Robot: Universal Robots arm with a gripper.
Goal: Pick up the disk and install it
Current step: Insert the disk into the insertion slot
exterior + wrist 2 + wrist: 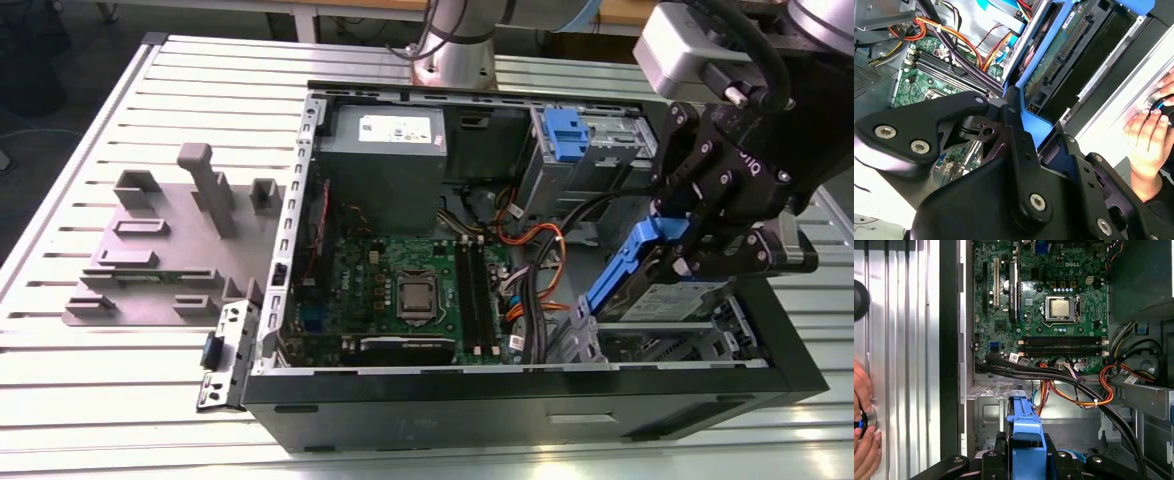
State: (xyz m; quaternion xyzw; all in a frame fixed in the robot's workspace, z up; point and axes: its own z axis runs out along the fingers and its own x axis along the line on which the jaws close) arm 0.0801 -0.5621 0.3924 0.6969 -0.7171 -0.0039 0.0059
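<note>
In the exterior view my gripper [697, 262] is shut on the disk [674, 300], a silver drive with a white-and-blue label in a blue carrier frame. It hangs tilted over the drive bay at the right end of the open computer case [534, 385], its lower end down inside the bay. In the second wrist view the disk [1064, 47] shows its green circuit side, and the gripper [1024, 127] clamps the blue frame. In the first wrist view the disk [1024, 432] appears edge-on between the black fingers [1054, 462], above the bay's metal floor.
The motherboard [400, 290], a grey power supply [380, 150] and a blue latch on a grey cage [567, 135] fill the case. Orange and black cables [1079, 390] run close to the bay. A grey fixture [174, 240] lies on the exterior view's left. A person's hand [1149, 130] rests on the table beside the case.
</note>
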